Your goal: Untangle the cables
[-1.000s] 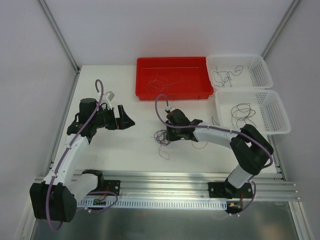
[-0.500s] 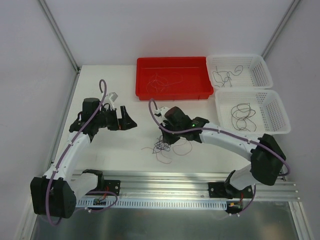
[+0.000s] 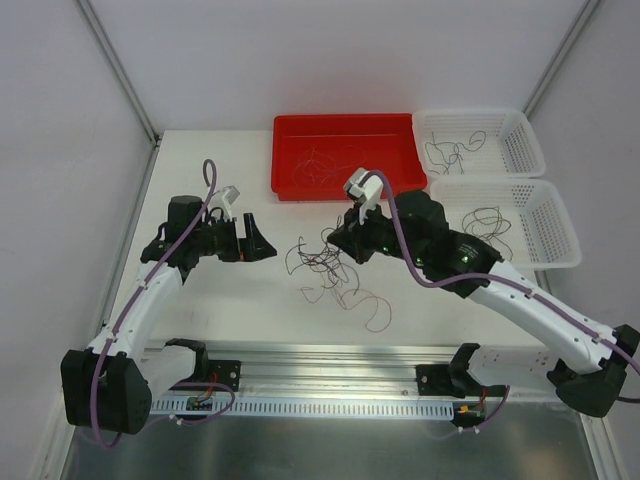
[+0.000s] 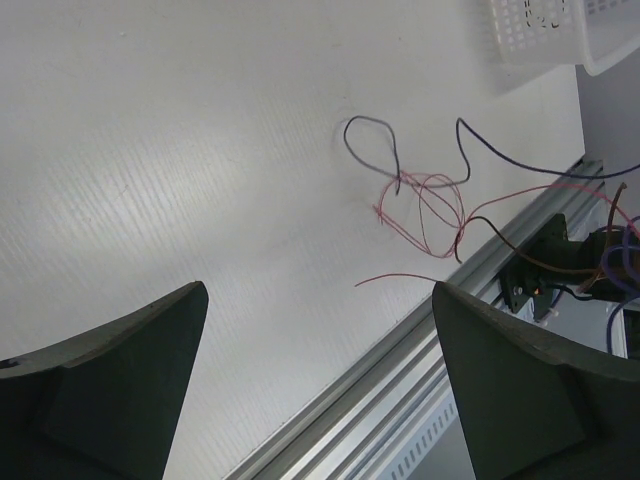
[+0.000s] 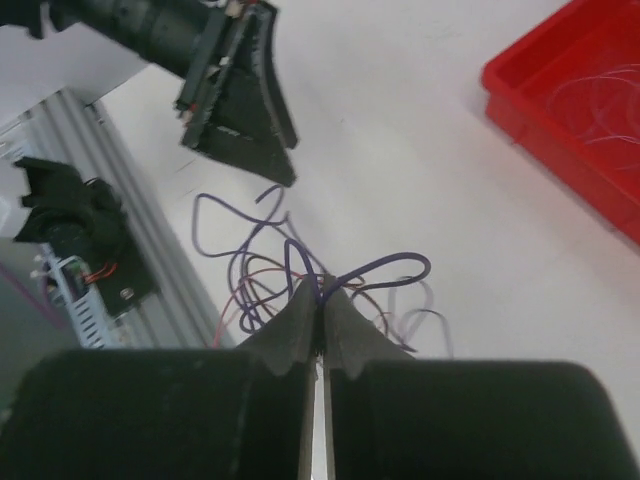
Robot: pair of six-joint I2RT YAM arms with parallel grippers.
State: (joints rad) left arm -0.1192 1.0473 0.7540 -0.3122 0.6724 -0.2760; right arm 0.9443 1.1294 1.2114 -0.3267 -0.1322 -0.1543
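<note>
Right gripper: pressed together, pinching a purple strand of the cables. Remaining strands: a tangle hanging in the air, at 7 o'clock of that gripper. At 9 o'clock of the cables: left gripper, spread wide.

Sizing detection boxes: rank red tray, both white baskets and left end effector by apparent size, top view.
1. Red tray and near white basket: about alike, unranked.
2. Far white basket: slightly smaller, maybe only because it sits farther away.
3. Left end effector: clearly smallest.
</note>
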